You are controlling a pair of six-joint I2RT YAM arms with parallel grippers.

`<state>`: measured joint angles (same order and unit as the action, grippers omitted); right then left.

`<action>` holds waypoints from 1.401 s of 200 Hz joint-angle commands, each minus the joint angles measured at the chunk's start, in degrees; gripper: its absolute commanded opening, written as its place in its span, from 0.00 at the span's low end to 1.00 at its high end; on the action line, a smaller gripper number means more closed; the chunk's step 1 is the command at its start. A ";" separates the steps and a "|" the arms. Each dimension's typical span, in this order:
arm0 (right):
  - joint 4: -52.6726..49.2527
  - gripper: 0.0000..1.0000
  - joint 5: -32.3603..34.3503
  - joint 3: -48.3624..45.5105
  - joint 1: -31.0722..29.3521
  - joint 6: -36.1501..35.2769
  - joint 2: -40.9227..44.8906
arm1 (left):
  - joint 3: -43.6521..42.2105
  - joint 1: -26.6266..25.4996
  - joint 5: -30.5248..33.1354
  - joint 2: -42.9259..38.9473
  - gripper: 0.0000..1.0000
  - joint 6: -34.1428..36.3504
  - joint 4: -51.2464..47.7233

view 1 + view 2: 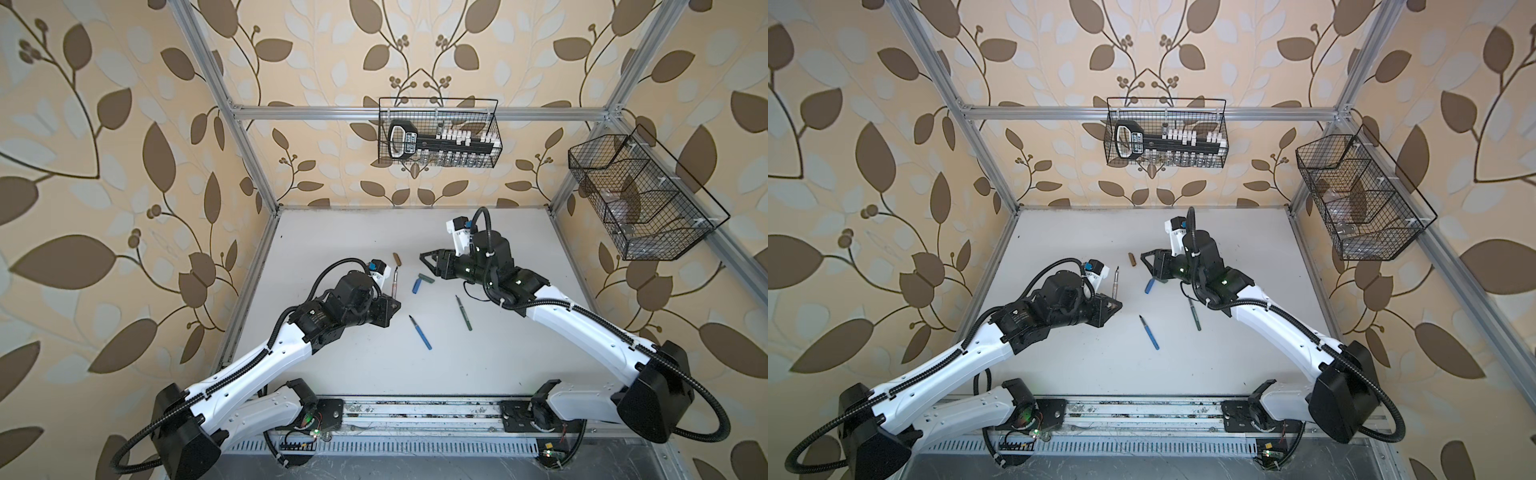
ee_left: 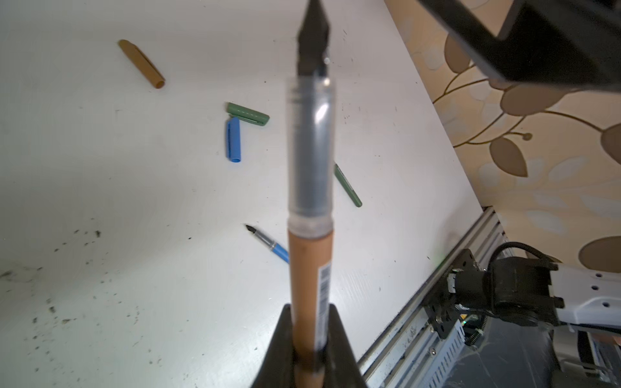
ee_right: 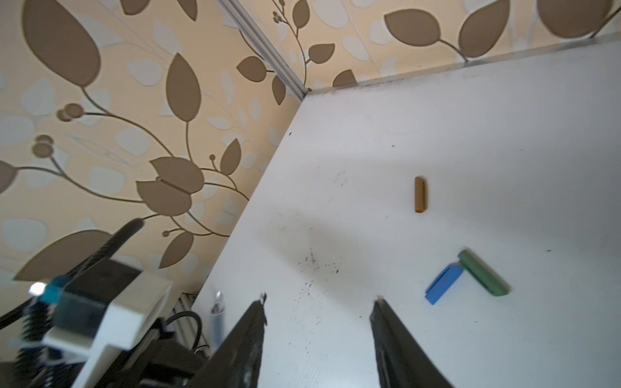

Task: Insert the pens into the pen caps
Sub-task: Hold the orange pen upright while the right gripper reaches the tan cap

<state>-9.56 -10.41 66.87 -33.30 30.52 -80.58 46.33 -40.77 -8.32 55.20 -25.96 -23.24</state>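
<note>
Now the left gripper (image 2: 311, 314) pinches the orange-brown pen (image 2: 311, 268) low on its barrel, tip raised; the right gripper (image 3: 319, 302) hangs wide and empty. The orange-brown cap (image 3: 420, 195) lies far of centre (alone, lying flat). Gripped so low, the pen may swivel when pushed home.

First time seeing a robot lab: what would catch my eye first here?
The left gripper stands out, clamping an orange-brown pen by its barrel, dark tip free, left of the table's middle. Opposite, the right gripper hangs open near a blue cap and a green cap touching in an L. A blue pen and a green pen lie loose nearer the arms' bases.
</note>
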 commanded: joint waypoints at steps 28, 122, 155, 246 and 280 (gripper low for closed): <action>-17.11 0.50 1.40 22.80 1.95 -14.63 -26.24 | -0.76 0.61 4.91 -4.61 0.09 0.26 -4.45; -27.35 0.48 2.49 55.31 1.59 -18.70 -57.95 | 0.65 0.70 6.27 -5.72 0.10 1.74 -7.30; -27.57 0.50 4.20 59.21 0.52 -18.01 -62.67 | 0.85 0.70 6.39 -5.26 0.10 2.01 -7.51; -28.74 0.45 10.55 64.04 -1.23 -18.67 -68.22 | 1.40 0.70 7.26 -5.50 0.10 2.69 -8.24; -30.89 0.43 14.00 66.29 -2.66 -20.20 -70.37 | 1.49 0.74 7.74 -5.41 0.10 2.98 -8.65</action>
<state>-37.30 0.19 130.93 -34.48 12.62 -148.20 45.67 -40.77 -2.39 50.22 -24.29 -31.75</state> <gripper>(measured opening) 0.432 0.128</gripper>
